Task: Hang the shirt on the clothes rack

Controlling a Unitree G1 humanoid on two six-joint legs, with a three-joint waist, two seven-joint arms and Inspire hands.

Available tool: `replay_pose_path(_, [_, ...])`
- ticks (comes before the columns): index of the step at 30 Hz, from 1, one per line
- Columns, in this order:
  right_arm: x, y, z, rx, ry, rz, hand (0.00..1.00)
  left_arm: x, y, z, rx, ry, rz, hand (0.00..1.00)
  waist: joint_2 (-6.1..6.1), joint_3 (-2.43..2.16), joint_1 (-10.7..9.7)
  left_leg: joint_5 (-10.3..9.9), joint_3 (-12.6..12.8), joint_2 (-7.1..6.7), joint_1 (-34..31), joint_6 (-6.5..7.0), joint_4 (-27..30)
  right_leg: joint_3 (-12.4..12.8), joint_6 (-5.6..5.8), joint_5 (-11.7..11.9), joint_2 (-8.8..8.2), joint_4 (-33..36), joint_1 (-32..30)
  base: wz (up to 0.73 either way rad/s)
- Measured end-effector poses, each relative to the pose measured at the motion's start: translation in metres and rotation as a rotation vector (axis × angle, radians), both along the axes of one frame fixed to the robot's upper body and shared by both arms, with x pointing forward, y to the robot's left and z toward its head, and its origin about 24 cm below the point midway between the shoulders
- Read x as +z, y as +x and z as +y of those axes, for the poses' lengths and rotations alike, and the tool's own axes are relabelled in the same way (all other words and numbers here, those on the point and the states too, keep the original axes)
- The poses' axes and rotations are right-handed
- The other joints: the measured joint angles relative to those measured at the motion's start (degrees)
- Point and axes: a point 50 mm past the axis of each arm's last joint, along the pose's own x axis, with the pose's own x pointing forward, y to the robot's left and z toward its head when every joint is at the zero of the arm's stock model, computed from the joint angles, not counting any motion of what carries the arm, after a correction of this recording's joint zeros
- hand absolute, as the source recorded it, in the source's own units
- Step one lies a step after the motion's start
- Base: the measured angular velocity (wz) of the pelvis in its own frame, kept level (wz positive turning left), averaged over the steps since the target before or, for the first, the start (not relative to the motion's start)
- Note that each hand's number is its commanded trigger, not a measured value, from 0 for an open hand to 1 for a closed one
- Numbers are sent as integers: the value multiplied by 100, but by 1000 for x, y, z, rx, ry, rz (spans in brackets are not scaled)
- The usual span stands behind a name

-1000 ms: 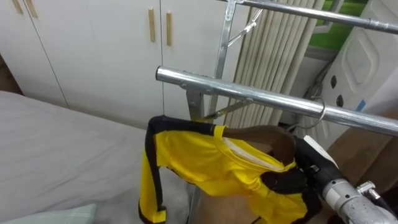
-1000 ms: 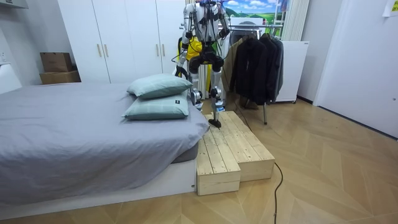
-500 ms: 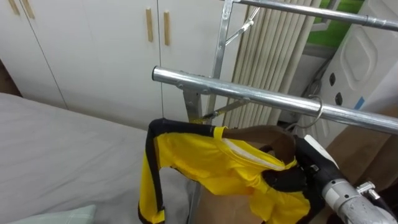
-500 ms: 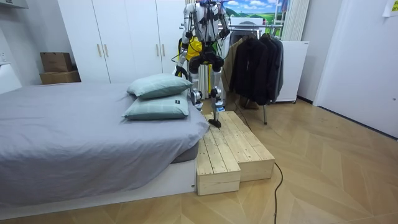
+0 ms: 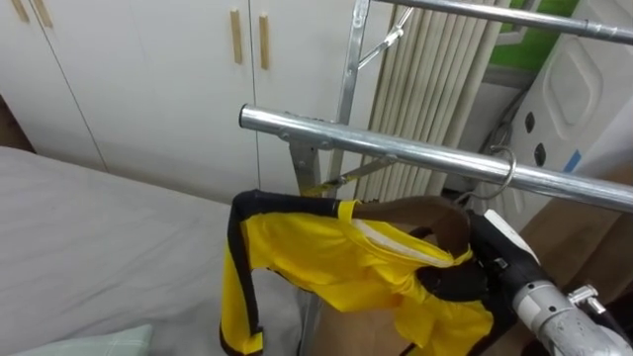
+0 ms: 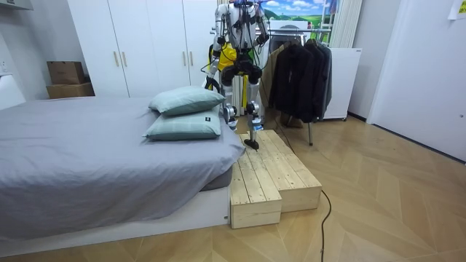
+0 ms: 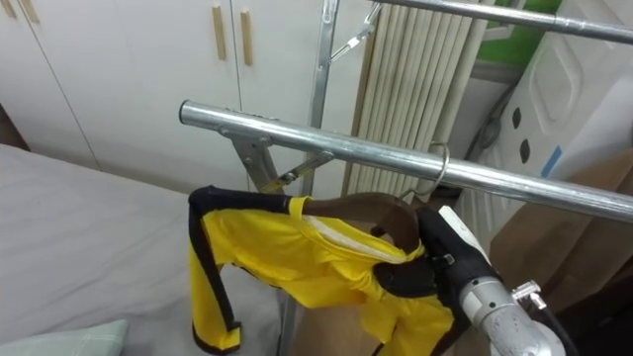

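Yellow shirt (image 5: pixel 316 252), black trim; silver rail (image 5: pixel 396 151)

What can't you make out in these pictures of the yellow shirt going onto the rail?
- Hanger: its hook shows at the rail; in both eye views part of the rest is covered by the yellow shirt.
- Whether the hook bears on the rail: the contact is behind the rail.
- Shirt's hem: cut off by the eye views' bottom edge.
- Right robot hand, curled on the shirt: partly sunk in folds; too small in the room view.
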Motion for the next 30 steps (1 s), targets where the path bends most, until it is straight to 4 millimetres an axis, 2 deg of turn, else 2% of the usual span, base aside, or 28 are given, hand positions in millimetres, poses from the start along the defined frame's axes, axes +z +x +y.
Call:
replay_pose_path(5, [0,0,-1,-17,9,-8,0,0,-1,0,4,1,10,0,3,-29,4,0,0,1,2,0,0,11,0,0,0,0,2,0])
replay_pose_path(9, [1,0,0,-25,86,-7,0,0,-1,0,9,1,9,0,8,-50,24,0,18,3,29,0,0,41,-4,3,9,16,12,-2])
replay_pose_path(15, [-3,-3,4,-87,443,14,0,-1,-6,0,24,-1,18,0,4,-34,-36,0,11,3,41,0,0,32,-5,3,7,-13,51,1])
replay_pose_path(17, [-8,-4,5,-131,567,30,0,-1,-5,-1,23,0,14,0,2,8,-103,0,-21,0,72,0,3,-4,-5,3,-10,-32,105,8])
replay_pose_path(20, [-14,-9,8,-163,676,49,0,-1,-4,-2,37,-6,9,0,24,27,-123,-1,-2,-1,88,0,-2,3,-4,3,-4,-24,109,0])
replay_pose_path(25, [-19,-13,5,-209,727,57,0,-2,-7,-3,42,-4,14,0,55,44,-167,-1,4,-1,103,0,-3,36,-4,3,-3,-15,108,-2])
replay_pose_path(30, [-22,-17,4,-220,744,69,0,-3,-13,-5,52,3,29,0,80,0,-178,-1,17,0,109,0,-3,43,-4,3,-1,-11,109,0])
